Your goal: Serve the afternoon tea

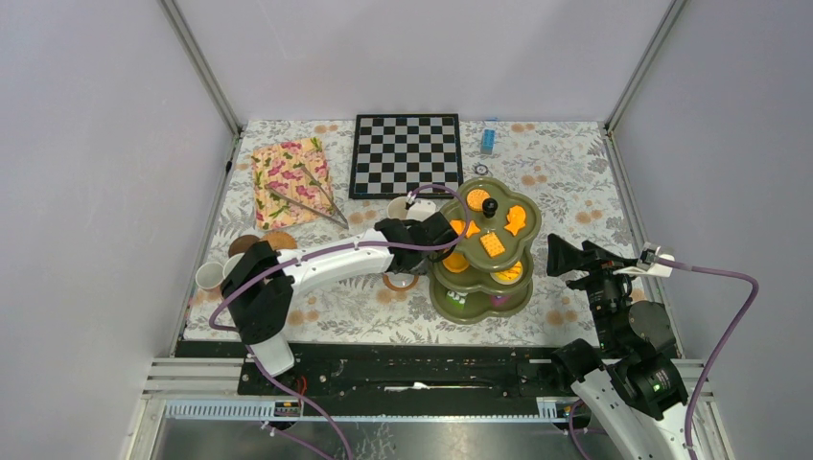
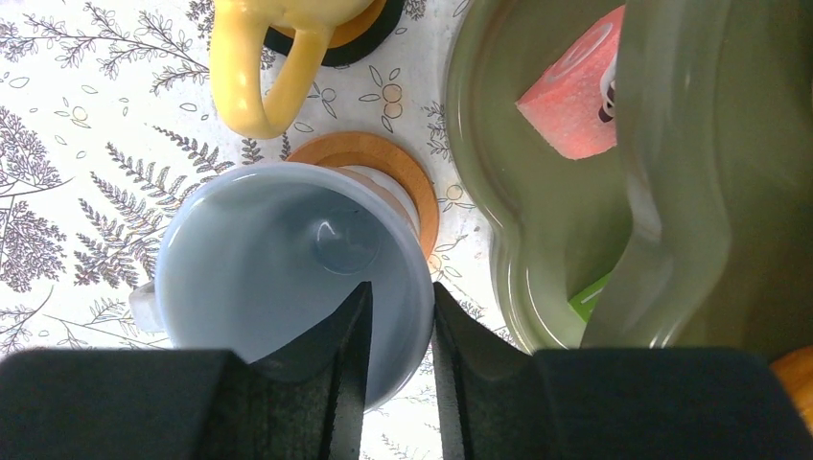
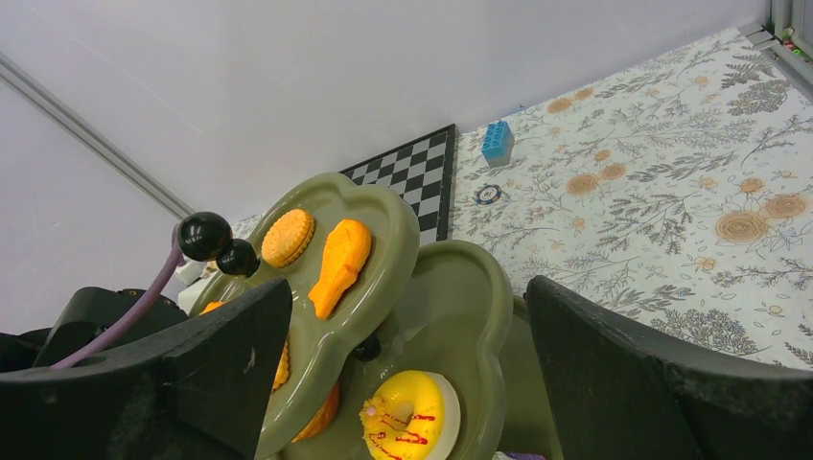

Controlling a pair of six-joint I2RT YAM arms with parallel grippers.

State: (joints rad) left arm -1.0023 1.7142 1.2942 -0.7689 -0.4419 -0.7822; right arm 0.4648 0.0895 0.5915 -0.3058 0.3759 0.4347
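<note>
Pale-blue mug sits on its coaster, rim loose in the left pincer; right pincer gapes wide.

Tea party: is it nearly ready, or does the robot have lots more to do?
Partly. Done: the stand holds biscuits, and the yellow mug sits on its coaster. Just now: the left gripper has let go of the pale blue mug on a brown coaster. Left: a white mug and spare coasters wait at the table edge. The right gripper is open.

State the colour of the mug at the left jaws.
Pale blue mug, best seen in the left wrist view.
</note>
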